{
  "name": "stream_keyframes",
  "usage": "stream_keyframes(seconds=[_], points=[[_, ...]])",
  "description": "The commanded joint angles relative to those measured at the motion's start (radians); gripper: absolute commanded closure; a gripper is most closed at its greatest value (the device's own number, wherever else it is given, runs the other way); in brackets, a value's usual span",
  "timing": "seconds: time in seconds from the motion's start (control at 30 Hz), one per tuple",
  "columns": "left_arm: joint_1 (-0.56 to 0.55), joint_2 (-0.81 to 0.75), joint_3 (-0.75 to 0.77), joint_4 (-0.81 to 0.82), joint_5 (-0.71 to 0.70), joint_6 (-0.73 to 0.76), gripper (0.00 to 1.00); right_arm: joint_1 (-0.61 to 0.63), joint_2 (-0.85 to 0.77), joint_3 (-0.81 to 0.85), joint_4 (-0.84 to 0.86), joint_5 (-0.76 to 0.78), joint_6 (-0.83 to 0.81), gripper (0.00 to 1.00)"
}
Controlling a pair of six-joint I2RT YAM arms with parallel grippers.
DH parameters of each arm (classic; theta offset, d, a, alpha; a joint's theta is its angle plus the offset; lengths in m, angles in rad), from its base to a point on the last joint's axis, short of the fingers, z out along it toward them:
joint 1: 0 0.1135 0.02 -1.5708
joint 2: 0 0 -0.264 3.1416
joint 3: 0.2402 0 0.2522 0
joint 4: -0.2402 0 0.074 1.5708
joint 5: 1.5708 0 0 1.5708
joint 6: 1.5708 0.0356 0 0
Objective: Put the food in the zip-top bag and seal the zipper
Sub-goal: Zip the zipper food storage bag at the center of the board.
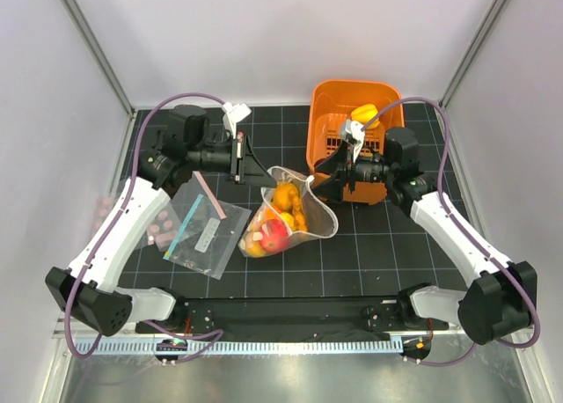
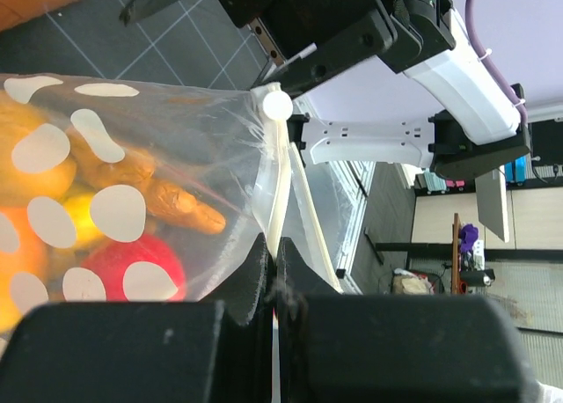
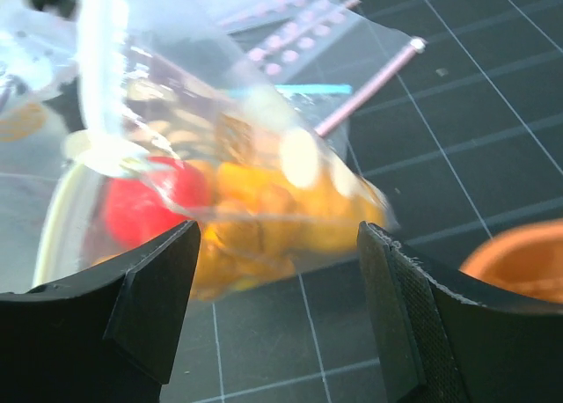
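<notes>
One bag point(image 1: 299, 218), rim in left tool point(image 1: 265, 183)

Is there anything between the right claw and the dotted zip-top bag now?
Nothing visible does. The open right claw faces the zip-top bag directly. The left claw, shut on the bag's mouth edge, is at the opposite side, not in between.
</notes>
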Motion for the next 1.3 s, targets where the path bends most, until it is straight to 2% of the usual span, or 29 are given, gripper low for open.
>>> stream_keyframes(seconds=[0.0, 0.1, 0.2, 0.3, 0.37, 0.4, 0.43, 0.5, 0.53, 0.63, 0.7, 0.77, 0.83, 0.93, 1.0, 1.2, 1.27], points=[[-0.005, -0.023, 0.008, 0.070, 0.068, 0.001, 1.00, 0.043, -0.027, 0.065, 0.060, -0.116, -0.101, 0.21], [-0.009, -0.012, 0.016, 0.073, 0.081, 0.000, 1.00, 0.057, -0.033, 0.085, 0.061, -0.155, -0.137, 0.23], [-0.011, -0.008, 0.022, 0.076, 0.085, 0.001, 1.00, 0.073, -0.022, 0.130, 0.037, -0.204, -0.158, 0.30], [-0.017, 0.002, 0.030, 0.078, 0.098, 0.000, 1.00, 0.098, -0.025, 0.167, -0.052, -0.212, -0.209, 0.32], [-0.022, 0.008, 0.038, 0.078, 0.099, -0.002, 1.00, 0.103, -0.031, 0.176, -0.072, -0.215, -0.221, 0.46], [-0.022, 0.008, 0.041, 0.078, 0.096, -0.002, 1.00, 0.104, -0.031, 0.179, -0.075, -0.213, -0.226, 0.55], [-0.022, 0.009, 0.045, 0.079, 0.096, -0.003, 1.00, 0.106, -0.031, 0.181, -0.086, -0.215, -0.229, 0.72], [-0.022, 0.015, 0.056, 0.079, 0.095, -0.005, 1.00, 0.106, -0.033, 0.184, -0.101, -0.224, -0.252, 0.87], [-0.022, 0.019, 0.059, 0.079, 0.092, -0.005, 1.00, 0.109, -0.034, 0.184, -0.118, -0.222, -0.256, 0.99], [-0.022, 0.026, 0.067, 0.079, 0.073, -0.006, 0.99, 0.109, -0.042, 0.185, -0.130, -0.207, -0.256, 0.99], [-0.022, 0.023, 0.064, 0.053, 0.041, 0.012, 0.82, 0.109, -0.047, 0.187, -0.130, -0.195, -0.240, 0.99], [-0.022, 0.016, 0.067, 0.003, -0.058, 0.053, 0.67, 0.109, -0.041, 0.193, -0.104, -0.167, -0.143, 0.99], [-0.023, 0.012, 0.071, -0.066, -0.137, 0.113, 0.58, 0.109, -0.030, 0.202, -0.089, -0.149, -0.025, 0.99], [-0.023, 0.023, 0.097, -0.145, -0.189, 0.173, 0.52, 0.109, -0.039, 0.204, -0.096, -0.089, 0.073, 0.99], [-0.023, 0.031, 0.117, -0.183, -0.237, 0.201, 0.50, 0.110, -0.076, 0.179, -0.097, 0.004, 0.139, 0.99], [-0.028, 0.071, 0.220, -0.206, -0.289, 0.316, 0.42, 0.116, -0.142, 0.144, -0.129, 0.160, 0.299, 0.99], [-0.040, 0.087, 0.270, -0.209, -0.319, 0.372, 0.35, 0.121, -0.142, 0.150, -0.175, 0.167, 0.320, 0.99]])
